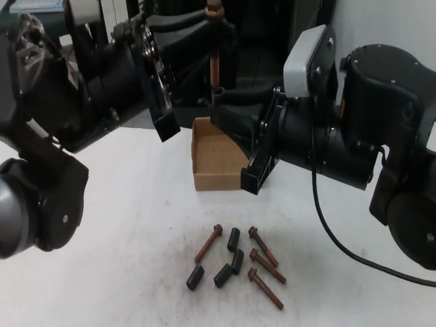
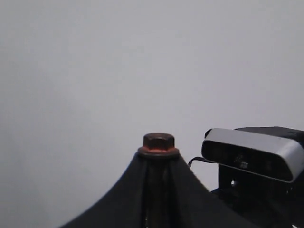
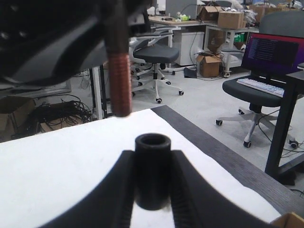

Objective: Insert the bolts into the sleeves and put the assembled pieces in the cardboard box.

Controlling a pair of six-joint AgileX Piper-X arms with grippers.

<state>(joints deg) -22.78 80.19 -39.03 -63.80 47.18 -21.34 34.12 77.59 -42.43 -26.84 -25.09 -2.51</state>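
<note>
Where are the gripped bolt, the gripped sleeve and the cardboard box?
bolt (image 2: 158,143), left wrist view, on its hexagonal head.
sleeve (image 3: 152,171), right wrist view, on its side wall.
cardboard box (image 1: 214,181), high view, on its near outer wall.

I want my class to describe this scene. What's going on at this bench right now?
A robot is mid-assembly above the bench. Its left hand grips a bolt head up, and its right hand holds a sleeve upright just below it. The bolt's threaded tip is not yet in the sleeve. Four more bolts and four sleeves lie loose on the near side of the cardboard box.
</note>
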